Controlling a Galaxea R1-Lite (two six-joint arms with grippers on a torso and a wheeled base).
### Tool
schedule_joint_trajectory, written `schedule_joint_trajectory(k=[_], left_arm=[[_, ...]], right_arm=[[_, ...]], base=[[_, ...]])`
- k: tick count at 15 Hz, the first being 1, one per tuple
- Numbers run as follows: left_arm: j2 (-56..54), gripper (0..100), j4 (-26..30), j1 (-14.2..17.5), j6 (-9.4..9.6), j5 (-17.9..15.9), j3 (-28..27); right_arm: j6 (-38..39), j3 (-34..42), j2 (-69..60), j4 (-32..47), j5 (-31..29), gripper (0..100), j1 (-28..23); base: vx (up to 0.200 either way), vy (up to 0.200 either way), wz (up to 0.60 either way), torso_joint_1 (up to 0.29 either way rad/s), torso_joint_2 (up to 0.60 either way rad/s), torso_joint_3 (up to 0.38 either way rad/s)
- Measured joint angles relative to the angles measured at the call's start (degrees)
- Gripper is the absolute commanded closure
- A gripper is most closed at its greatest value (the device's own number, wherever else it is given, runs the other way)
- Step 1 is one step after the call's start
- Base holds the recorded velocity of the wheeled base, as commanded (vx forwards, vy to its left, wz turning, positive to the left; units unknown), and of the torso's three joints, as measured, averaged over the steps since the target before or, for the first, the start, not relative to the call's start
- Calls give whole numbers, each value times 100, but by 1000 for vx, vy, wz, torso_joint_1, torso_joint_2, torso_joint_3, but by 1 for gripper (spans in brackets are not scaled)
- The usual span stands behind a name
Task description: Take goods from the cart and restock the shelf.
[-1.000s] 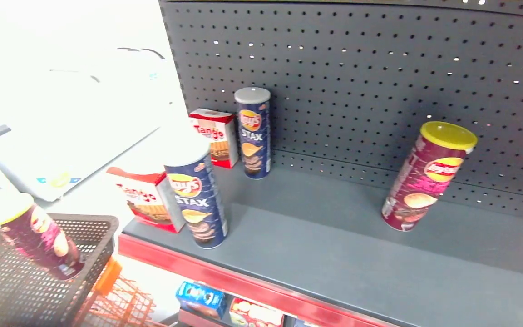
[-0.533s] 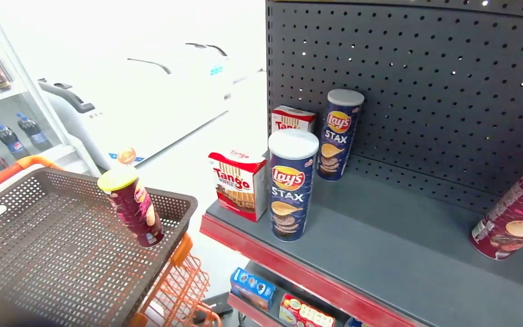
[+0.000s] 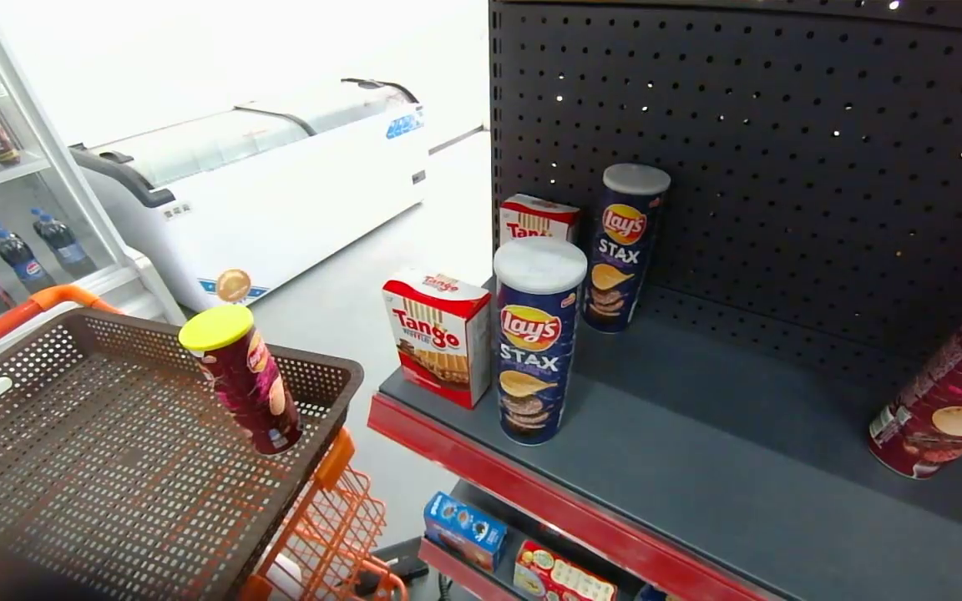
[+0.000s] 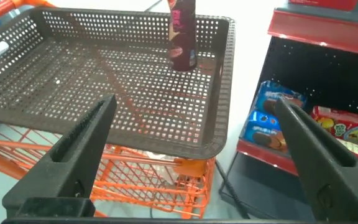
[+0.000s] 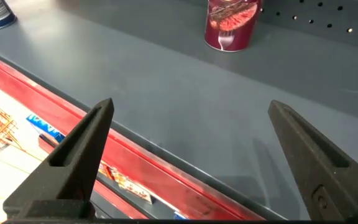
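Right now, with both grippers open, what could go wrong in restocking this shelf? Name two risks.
1. The maroon can stands tall and narrow near a corner of the basket; a glancing touch from the left gripper could topple it.
2. The front blue can sits near the shelf's red edge; the right gripper passing by could knock it off.

Glossy perforated plastic basket (image 3: pixel 113 467), matt metal shelf (image 3: pixel 698 467).

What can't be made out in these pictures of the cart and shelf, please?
Maroon yellow-lidded chip can on the grey shelf: top cut off by the head view's right edge.
Maroon yellow-lidded can in the brown mesh basket: lid cut off by the left wrist view's edge.
Rear red-and-white box: lower part hidden behind the front blue white-lidded can, head view.
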Motion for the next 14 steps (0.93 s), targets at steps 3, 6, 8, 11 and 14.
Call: schedule_joint_trajectory(k=[3, 6, 8, 11, 14], left_arm=[[718, 0, 73, -18, 15, 7, -589], [1965, 0, 57, 69, -68, -63, -1373], [2840, 0, -411, 354, -196, -178, -1651], [4341, 0, -2217, 670, -243, -247, -1602], [5755, 0, -4209, 444, -163, -52, -1146]], right_arm=[[0, 0, 0, 0, 0, 0, 2], [2, 0, 2, 0, -1, 0, 5], [0, 0, 0, 0, -1, 0, 0], [0, 0, 0, 0, -1, 0, 0], [0, 0, 2, 0, -1, 0, 0]], base=[[0, 0, 0, 0, 0, 0], [0, 0, 0, 0, 0, 0], [0, 0, 0, 0, 0, 0], [0, 0, 0, 0, 0, 0], [0, 0, 0, 0, 0, 0]])
